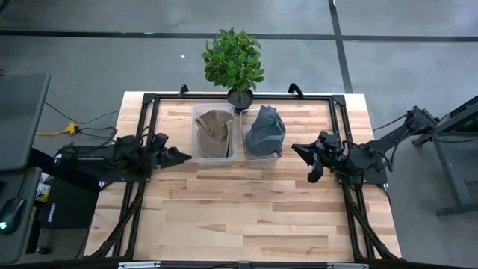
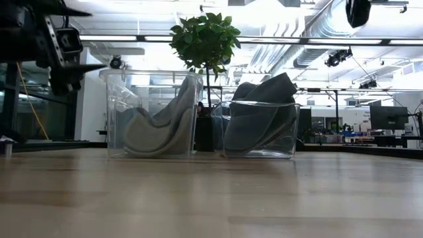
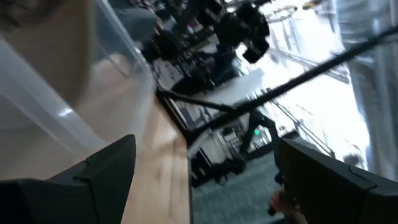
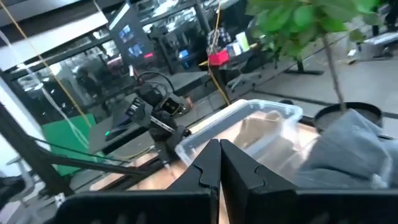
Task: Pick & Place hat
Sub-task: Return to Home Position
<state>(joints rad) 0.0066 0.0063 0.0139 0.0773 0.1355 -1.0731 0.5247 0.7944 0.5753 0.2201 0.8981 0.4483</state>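
Your left gripper (image 1: 184, 156) hangs spread wide and empty just beside the left transparent bin (image 1: 195, 139), where the brown cap (image 1: 215, 128) slumps. The gray cap (image 1: 265, 131) fills the right transparent bin (image 1: 243, 145). Both caps look light and floppy, so you would likely pinch the stiffer brim. Your right gripper (image 1: 297, 149) is clenched on nothing, near that bin.

In the low view the top edge cuts the right arm (image 2: 357, 11) to a dark stub, and the plant's pot shows in the gap between the left bin (image 2: 115, 112) and right bin (image 2: 259, 149). The smeared left wrist view shows a clear wall (image 3: 56, 99), probably the left bin's.
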